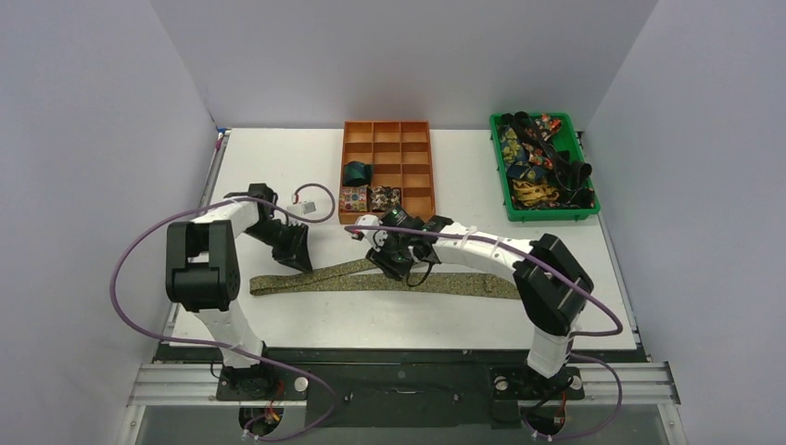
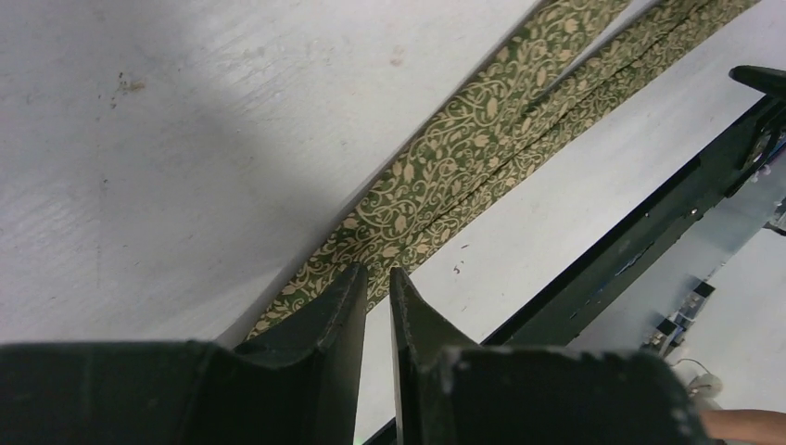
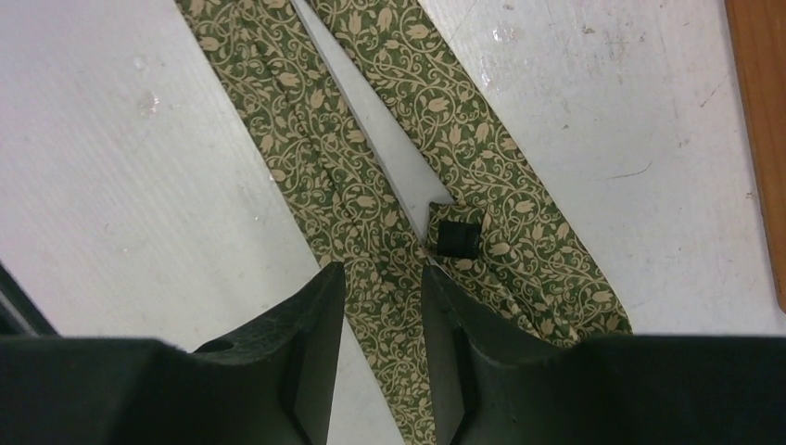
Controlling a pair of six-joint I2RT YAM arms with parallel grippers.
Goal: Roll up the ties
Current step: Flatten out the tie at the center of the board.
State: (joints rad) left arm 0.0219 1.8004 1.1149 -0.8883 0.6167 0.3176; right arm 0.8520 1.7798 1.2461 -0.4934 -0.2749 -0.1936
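We record the olive-gold vine-patterned fabric necktie (image 1: 389, 281) lying flat under both: the right gripper (image 3: 383, 269) spread astride one strip, the left gripper (image 2: 375, 271) nearly pressed together at its edge, where we cannot tell if it grips.

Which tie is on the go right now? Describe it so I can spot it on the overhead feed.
Look at the white table, on the near side of the orange compartment tray. The tie lies there flat, folded into a long narrow V. It is the only tie lying outside a container, olive green with gold leafy vines.
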